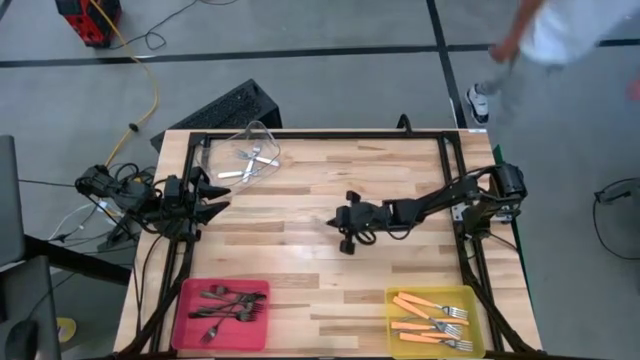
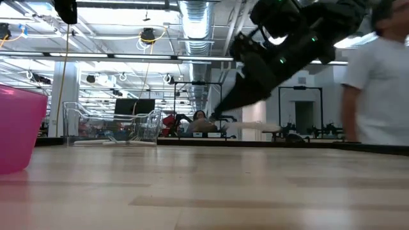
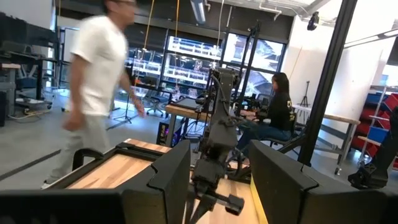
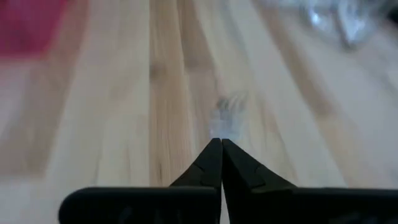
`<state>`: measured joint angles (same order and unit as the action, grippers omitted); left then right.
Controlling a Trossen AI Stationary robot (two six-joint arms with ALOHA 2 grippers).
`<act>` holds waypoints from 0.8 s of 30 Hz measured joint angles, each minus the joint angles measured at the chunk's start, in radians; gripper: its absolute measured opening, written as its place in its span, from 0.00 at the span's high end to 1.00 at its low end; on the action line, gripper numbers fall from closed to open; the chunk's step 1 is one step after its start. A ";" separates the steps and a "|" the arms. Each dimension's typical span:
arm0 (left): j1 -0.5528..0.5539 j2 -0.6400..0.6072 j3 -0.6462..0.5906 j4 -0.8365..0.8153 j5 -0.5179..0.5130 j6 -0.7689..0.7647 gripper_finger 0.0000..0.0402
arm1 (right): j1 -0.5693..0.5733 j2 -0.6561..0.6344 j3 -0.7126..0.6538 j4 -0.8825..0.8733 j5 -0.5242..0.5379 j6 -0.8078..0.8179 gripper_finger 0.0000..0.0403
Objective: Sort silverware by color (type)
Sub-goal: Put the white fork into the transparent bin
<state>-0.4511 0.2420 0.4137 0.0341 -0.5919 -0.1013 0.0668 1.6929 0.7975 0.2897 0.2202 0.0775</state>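
the silverware looks almost all sorted: orange-handled forks (image 1: 430, 322) lie in the yellow bin (image 1: 434, 293) at the near right of the table (image 1: 300, 200), dark forks (image 1: 225, 302) lie in the pink bin (image 1: 222, 343) at the near left, and shiny silver forks (image 1: 250, 160) lie in the clear bin (image 1: 262, 131) at the far left. no fork shows loose on the bare wood in the high view.

the right gripper (image 1: 347, 230) hangs over the middle of the table, between the three bins and well apart from each. in its own wrist view the two fingertips (image 4: 214, 152) meet in a closed point, and a thin pale fork seems to be pinched between them, though that view is soft.

the left gripper (image 1: 218, 198) waits at the table's left edge with its jaws apart and empty.

by my judgement the sorting step is nearly done. the next move calls for putting the held fork in its bin, then drawing the right arm back to its side.

a person (image 1: 560, 35) passes beyond the far right corner.
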 joint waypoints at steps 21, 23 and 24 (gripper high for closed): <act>0.000 0.000 0.000 -0.023 0.007 -0.029 0.62 | 0.070 0.029 0.015 0.200 -0.022 -0.093 0.73; 0.000 0.000 0.000 -0.024 0.006 -0.028 0.62 | 0.080 0.029 0.035 0.173 -0.043 -0.129 0.65; 0.000 0.000 0.000 -0.024 0.006 -0.028 0.62 | 0.082 0.029 0.049 0.146 -0.060 -0.136 0.61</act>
<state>-0.4507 0.2420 0.4137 0.0101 -0.5857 -0.1288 0.1487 1.7218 0.8460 0.4359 0.1599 -0.0590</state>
